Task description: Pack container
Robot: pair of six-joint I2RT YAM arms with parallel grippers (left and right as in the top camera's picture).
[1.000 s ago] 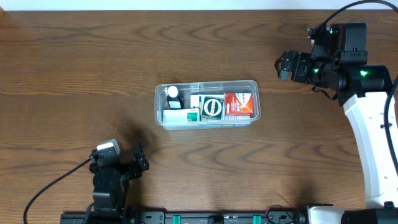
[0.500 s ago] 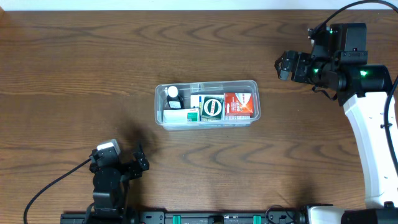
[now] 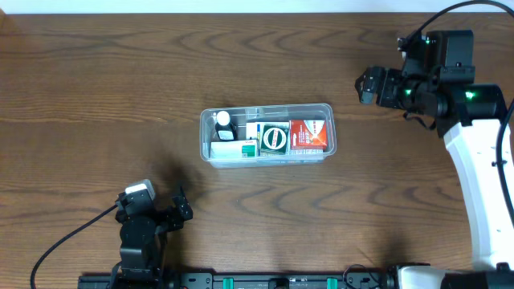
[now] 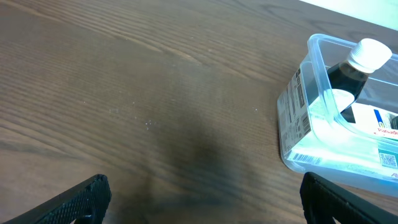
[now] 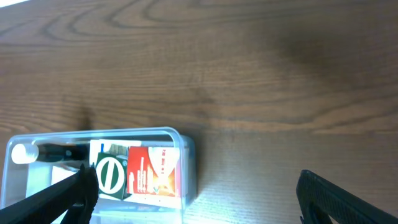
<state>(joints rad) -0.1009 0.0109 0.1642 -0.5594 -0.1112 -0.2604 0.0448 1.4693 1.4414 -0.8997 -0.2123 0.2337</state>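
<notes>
nothing has moved vs the frames a sec ago: both arms, the container (image 3: pixel 267 135) and its contents sit exactly as before. container is mid-table on the wood table (image 3: pixel 96 88), long side l-r. it holds a dark bottle w/ white cap (image 3: pixel 223 122) at its left end, a green-logo box (image 3: pixel 275 138) in the middle and a red box (image 3: pixel 308 135) at the right, side by side so they fill it. left gripper (image 3: pixel 181 210) sits near the front edge, well apart from the tub, fingers spread wide, nothing between them. right gripper (image 3: pixel 368 83) hangs beyond the tub's right end on the far side, also wide and empty. no loose items in view, so packing is prob. done, w/ the arms kept clear.
</notes>
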